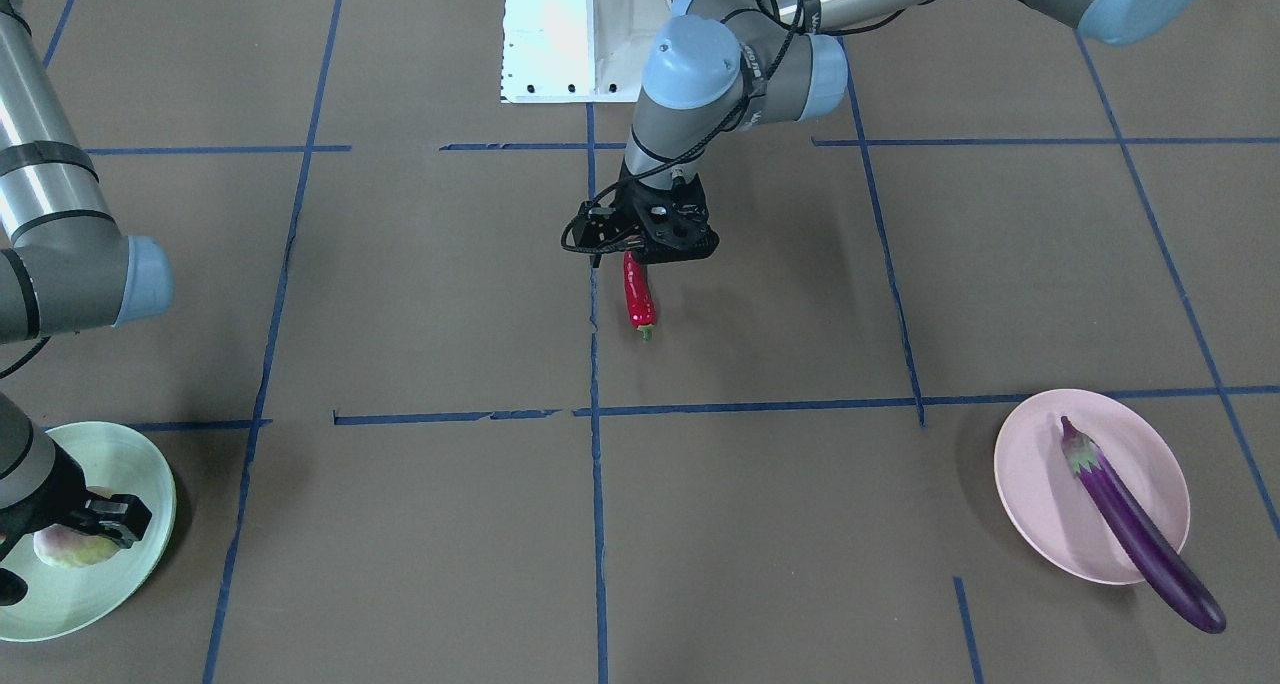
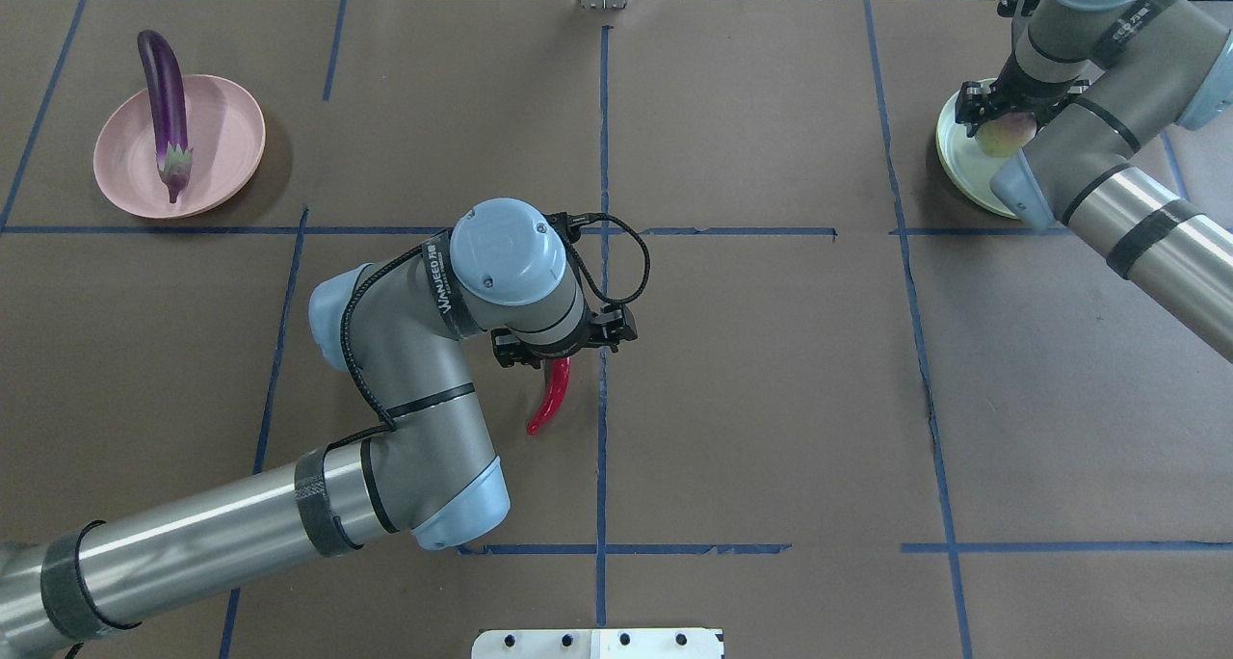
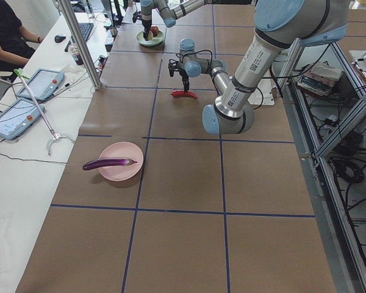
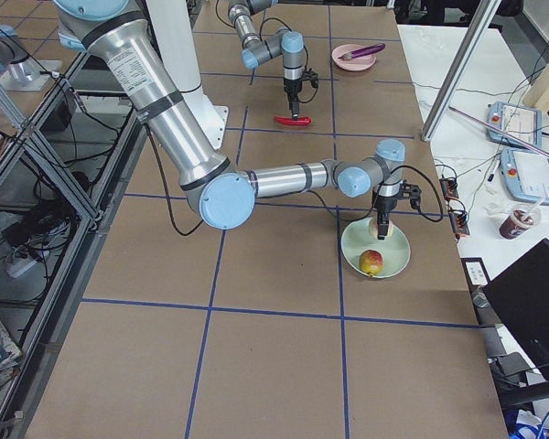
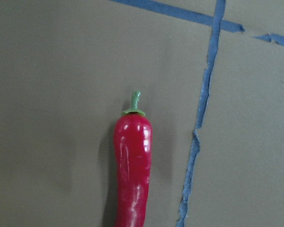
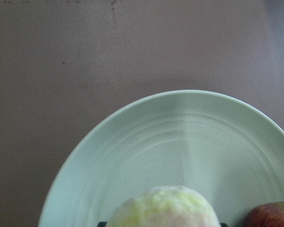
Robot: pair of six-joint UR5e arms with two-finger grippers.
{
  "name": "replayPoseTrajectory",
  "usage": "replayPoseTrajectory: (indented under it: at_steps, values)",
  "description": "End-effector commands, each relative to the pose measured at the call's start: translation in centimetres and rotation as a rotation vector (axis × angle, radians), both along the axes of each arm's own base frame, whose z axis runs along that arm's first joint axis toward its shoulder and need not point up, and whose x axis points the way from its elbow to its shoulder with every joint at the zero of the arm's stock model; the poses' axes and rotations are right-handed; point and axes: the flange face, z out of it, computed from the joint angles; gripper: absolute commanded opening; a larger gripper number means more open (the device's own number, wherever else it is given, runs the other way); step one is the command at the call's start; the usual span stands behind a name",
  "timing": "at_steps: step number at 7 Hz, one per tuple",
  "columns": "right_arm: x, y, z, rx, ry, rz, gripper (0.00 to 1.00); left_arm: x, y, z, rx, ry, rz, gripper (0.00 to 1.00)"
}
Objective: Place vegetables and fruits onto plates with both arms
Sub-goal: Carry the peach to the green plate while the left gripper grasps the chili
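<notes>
Your left gripper [image 1: 645, 254] wrist-down over curved glossy red chili pepper [image 1: 639, 302], grip indiscernible; brown paper tabletop [image 1: 420, 294], blue tape grid [image 1: 750, 406].

Left hand [image 1: 655, 249] pointing down, jaws apart, right hand [image 1: 65, 549] low, tilted.

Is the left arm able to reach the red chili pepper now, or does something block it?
Probably yes. The left gripper hangs right over one end of the chili pepper, which lies on the table beside a blue tape line; nothing visible stands between them.
</notes>
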Motion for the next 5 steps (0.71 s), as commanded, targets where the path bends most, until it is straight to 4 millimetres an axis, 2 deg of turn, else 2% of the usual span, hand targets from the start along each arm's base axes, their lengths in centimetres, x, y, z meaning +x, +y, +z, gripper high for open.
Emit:
replayPoseTrajectory:
  at_steps: [1, 2, 3, 4, 5]
  values:
    - [0.1, 0.2, 0.3, 0.016, 0.004, -0.025, 1.0, 1.1, -0.9, 0.3, 0.056, -0.04, -0.004, 1.0]
    - [0.3, 0.0, -0.1, 0.039, 0.002, -0.053, 1.0, 1.1, -1.0, 0.5, 0.069, -0.045, 0.004, 0.96]
    - [0.3, 0.0, -0.7, 0.046, -0.004, -0.054, 1.0, 1.2, -1.2, 0.9, 0.081, -0.058, -0.003, 0.87]
    - [0.4, 0.1, -2.4, 0.068, -0.034, -0.058, 1.0, 1.6, -1.4, 1.6, 0.077, -0.073, -0.002, 0.74]
    - [0.2, 0.4, -3.4, 0.056, -0.089, -0.077, 1.0, 1.6, -1.4, 1.9, 0.076, -0.077, -0.003, 0.46]
